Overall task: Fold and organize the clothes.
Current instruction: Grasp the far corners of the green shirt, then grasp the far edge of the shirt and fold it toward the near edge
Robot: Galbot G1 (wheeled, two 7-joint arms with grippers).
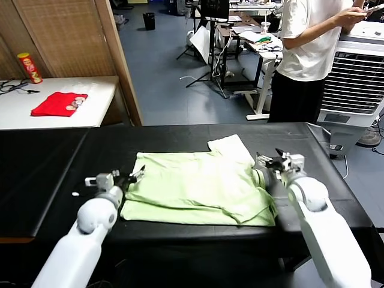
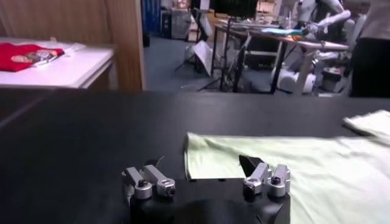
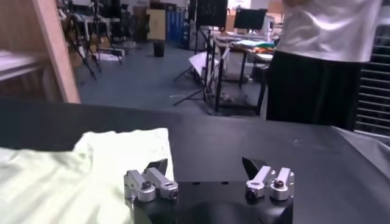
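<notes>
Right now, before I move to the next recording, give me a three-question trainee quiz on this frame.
1. True or false: the left gripper is shut on the T-shirt.
2. Which is at the shirt's right edge? A) right gripper B) red garment C) snack can
3. Fill in: the shirt lies on the ____ table.

Key: 1 false, it is open at the left edge; 2 A; 3 black.

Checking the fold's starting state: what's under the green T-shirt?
The black table lies under the T-shirt. Whatever sits beneath the cloth itself is covered and cannot be seen.
</notes>
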